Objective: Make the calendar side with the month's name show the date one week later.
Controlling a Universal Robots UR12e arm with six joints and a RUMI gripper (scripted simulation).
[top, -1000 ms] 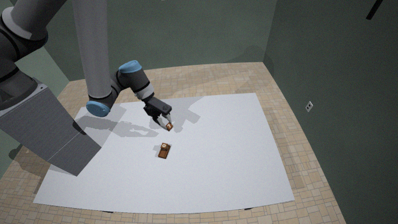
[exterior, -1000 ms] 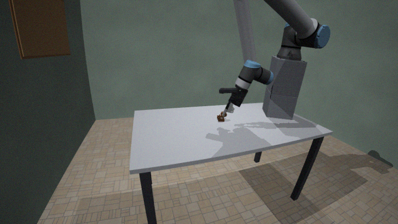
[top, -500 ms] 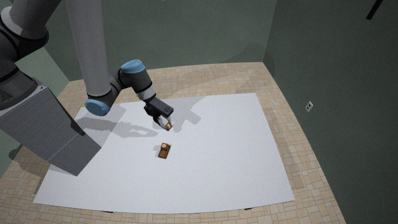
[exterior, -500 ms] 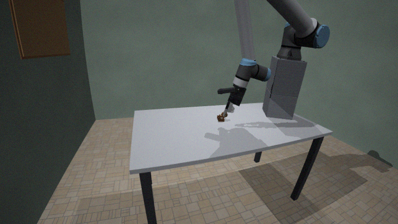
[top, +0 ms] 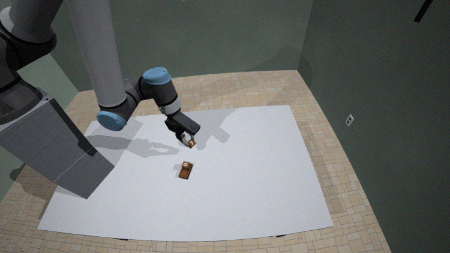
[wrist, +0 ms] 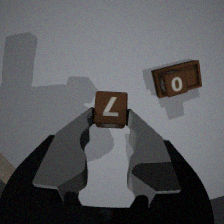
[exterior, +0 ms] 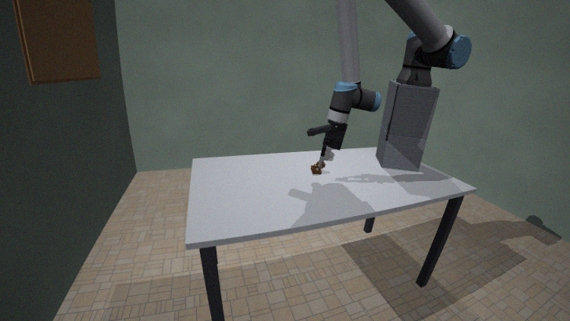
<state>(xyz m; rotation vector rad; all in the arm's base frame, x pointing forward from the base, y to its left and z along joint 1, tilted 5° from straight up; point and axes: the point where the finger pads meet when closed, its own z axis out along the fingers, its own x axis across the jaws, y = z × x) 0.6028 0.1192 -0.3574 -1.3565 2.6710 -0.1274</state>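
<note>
Claw Clenched on Cube "7", Clear of the Tray

The claw grips a brown cube between its two fingertips. The gripped cube is outside the tray, apart from it. The tray rests on the white counter. A second cube occupies one end of the tray; the other end is unoccupied.

Edges and room: The tray stands well inside all counter edges visible in the top view. The widest side margin lies toward the wall bearing the outlet. On the opposite side, the grey pedestal overlaps the counter in the top view. In the wrist view, a strip of counter surface separates the gripped cube from the tray.

Markings: The gripped cube bears a white "7", seen inverted in the wrist view. The cube in the tray bears a "0" on its upward face. The month's name cannot be read in any view. No brand lettering is legible on the arm.
</note>
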